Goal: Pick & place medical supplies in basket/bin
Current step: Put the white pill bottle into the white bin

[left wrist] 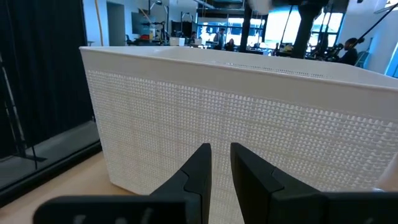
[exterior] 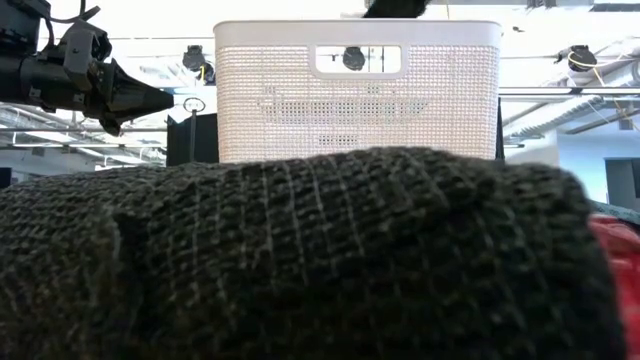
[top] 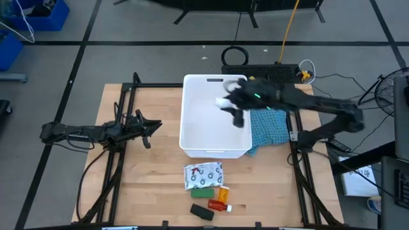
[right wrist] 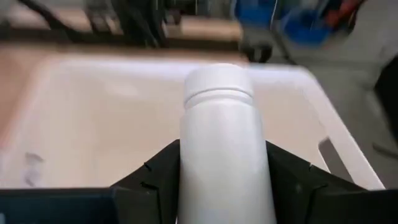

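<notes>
The white tub (top: 214, 148) stands mid-table, its perforated wall showing behind the black block in the low view (exterior: 358, 100) and filling the left wrist view (left wrist: 249, 118). My right gripper (top: 234, 110) hovers over the tub's inside (right wrist: 93, 118), shut on the small white bottle (right wrist: 217, 143). My left gripper (top: 148, 131) waits left of the tub, slightly open and off the table (exterior: 150, 100). Near the table's near edge lie the white patterned packet (top: 203, 174), green block (top: 202, 191), orange pill bottle (top: 223, 193), red tube (top: 218, 206) and black block (top: 202, 212). My right gripper pinches the small white bottle by its body (right wrist: 217, 180) between the two fingers (right wrist: 158, 171), one on each side. The bottle lies along the fingers, its cap end (right wrist: 217, 84) pointing away from the wrist. It is lifted clear, above the tub's floor.
A blue cloth (top: 268, 126) lies bunched against the tub's right side, under the right arm. In the low view the black block (exterior: 300, 260) fills the foreground and the red tube (exterior: 612, 250) peeks out at the right. Bare wood shows on the table's left half.
</notes>
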{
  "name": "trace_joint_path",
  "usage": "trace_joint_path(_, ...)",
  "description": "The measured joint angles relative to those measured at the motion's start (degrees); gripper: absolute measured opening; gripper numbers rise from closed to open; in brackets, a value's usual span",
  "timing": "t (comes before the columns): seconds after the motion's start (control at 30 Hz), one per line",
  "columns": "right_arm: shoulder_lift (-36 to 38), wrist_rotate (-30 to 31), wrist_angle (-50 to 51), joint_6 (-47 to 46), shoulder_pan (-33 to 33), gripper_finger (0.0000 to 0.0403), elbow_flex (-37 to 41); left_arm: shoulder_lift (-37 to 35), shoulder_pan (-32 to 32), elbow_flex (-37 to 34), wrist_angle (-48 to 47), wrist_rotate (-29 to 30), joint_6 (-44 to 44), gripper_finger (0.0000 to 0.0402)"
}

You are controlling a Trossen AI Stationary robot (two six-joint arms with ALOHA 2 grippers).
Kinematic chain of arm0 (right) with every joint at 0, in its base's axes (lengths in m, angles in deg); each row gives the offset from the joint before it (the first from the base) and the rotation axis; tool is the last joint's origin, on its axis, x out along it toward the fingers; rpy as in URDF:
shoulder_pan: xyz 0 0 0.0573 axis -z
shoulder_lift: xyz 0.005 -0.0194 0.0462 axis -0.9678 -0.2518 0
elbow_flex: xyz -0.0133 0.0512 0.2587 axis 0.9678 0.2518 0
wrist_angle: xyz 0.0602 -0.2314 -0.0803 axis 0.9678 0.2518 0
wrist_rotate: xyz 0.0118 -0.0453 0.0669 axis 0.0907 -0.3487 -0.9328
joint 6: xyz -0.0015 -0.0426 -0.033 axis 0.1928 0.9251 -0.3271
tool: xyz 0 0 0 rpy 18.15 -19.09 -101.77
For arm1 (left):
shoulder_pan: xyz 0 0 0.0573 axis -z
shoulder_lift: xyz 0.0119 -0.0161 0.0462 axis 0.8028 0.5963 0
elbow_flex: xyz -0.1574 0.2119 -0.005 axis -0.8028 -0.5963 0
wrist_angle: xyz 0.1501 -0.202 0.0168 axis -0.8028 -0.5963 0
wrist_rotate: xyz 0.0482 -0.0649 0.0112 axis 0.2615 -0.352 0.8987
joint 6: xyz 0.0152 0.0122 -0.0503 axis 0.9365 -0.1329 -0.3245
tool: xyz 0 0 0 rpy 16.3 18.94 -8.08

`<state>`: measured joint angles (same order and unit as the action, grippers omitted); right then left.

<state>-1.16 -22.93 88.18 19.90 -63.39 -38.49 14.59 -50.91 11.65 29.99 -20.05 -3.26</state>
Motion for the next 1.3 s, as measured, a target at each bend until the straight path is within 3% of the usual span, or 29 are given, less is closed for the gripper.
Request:
trace_joint_path(0.17,-11.7,-4.9,8.5,8.5,4.2,0.0173,-6.6,0.0,0.0,0.0,-0.3,0.0,0.3,0.0063)
trace_joint_path(0.43,-23.5,-6.5,7.0,20.0,5.7,0.0171,-3.2,0.0,0.0,0.0,-0.4,0.2,0.4,0.0063)
trace_joint_path(0.63,-30.0,-6.6,5.2,22.6,6.8,0.0170,-0.5,0.0,0.0,0.0,-0.5,0.2,0.4,0.0063)
trace_joint_path(1.1,-32.3,-6.3,3.6,23.6,7.6,0.0196,3.6,0.0,0.0,0.0,-0.5,0.3,0.9,0.0063)
trace_joint_path(1.3,-32.0,-6.3,3.7,24.3,7.6,0.0227,3.6,0.0,0.0,0.0,-0.4,0.3,2.4,0.0063)
